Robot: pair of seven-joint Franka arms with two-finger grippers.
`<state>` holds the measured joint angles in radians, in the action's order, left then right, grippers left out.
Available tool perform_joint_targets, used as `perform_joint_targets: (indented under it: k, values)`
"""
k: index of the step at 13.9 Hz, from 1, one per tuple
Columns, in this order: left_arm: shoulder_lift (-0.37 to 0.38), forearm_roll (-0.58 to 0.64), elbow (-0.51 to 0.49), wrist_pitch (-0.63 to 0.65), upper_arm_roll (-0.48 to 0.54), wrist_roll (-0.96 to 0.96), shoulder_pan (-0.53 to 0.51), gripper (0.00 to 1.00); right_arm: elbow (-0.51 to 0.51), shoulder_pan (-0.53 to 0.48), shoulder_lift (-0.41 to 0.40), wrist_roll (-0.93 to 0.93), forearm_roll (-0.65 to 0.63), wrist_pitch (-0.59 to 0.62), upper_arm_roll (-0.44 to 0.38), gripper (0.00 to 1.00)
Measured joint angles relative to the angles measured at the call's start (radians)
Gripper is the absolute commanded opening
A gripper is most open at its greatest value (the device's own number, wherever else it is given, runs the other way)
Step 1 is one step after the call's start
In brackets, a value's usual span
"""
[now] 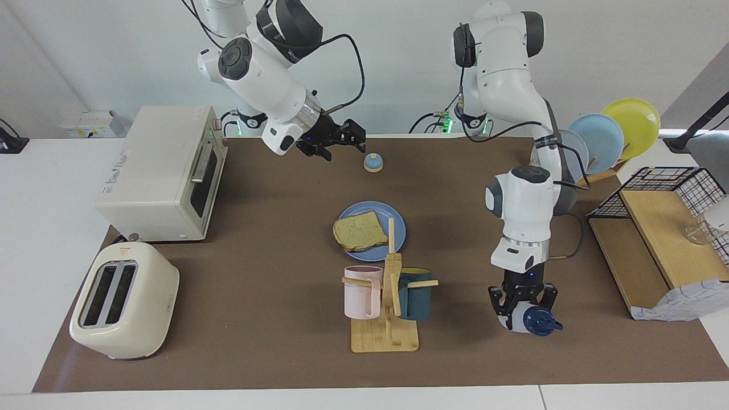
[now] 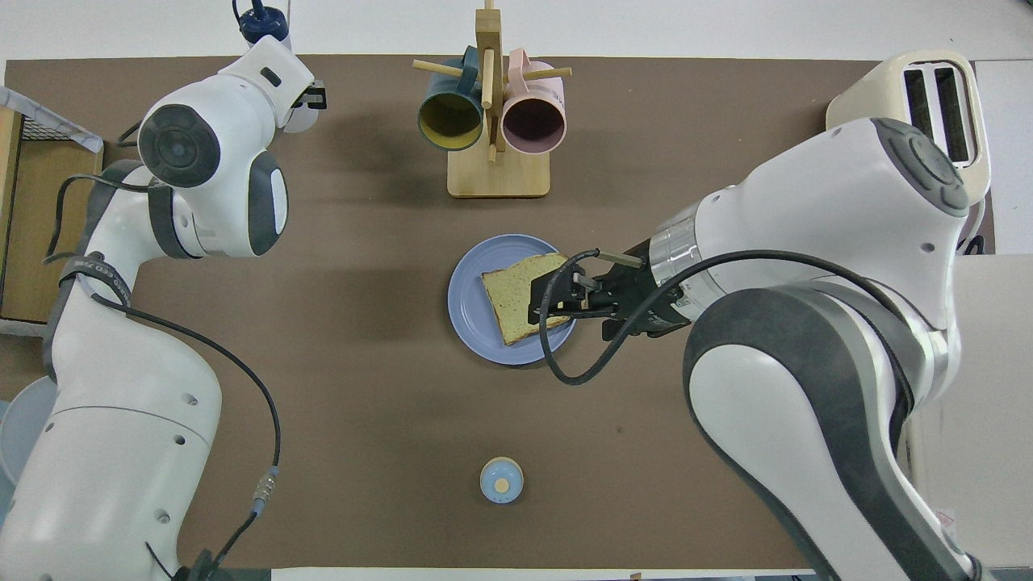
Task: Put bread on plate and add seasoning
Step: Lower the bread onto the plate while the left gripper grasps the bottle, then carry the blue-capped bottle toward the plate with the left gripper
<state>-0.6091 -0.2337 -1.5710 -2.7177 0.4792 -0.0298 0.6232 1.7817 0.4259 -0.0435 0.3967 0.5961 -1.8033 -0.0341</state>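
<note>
The bread lies flat on the blue plate at the middle of the brown mat; both also show in the overhead view, bread on plate. My left gripper is shut on the seasoning bottle, held tilted just above the mat beside the mug tree, toward the left arm's end. In the overhead view the bottle's navy cap and part of its white body show past the wrist. My right gripper is open, empty and raised, apart from the bread; seen from overhead it overlaps the bread's edge.
A small blue-domed bell sits nearer to the robots than the plate. A wooden mug tree with a pink and a teal mug stands farther out. A toaster oven and toaster are at the right arm's end; a plate rack and shelf are at the left arm's end.
</note>
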Motion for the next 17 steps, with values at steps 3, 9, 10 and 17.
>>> perform_joint_targets:
  k: [3,9,10,17]
  values:
    - [0.139,0.0,-0.001,0.256,-0.012,-0.163,0.004,0.0,0.0,0.0,0.0,0.072,0.049,-0.001,0.0,1.0]
    - [0.501,-0.001,-0.263,0.581,-0.018,-0.591,0.101,0.0,-0.001,0.0,0.001,0.175,0.169,-0.054,0.0,0.99]
    - [0.551,-0.001,-0.31,0.619,-0.02,-0.638,0.113,0.0,-0.002,0.0,0.002,0.185,0.17,-0.061,0.001,0.95]
    - [0.753,0.095,-0.471,0.793,-0.035,-0.777,0.264,0.0,-0.024,0.018,0.028,0.232,0.178,-0.119,0.013,0.66]
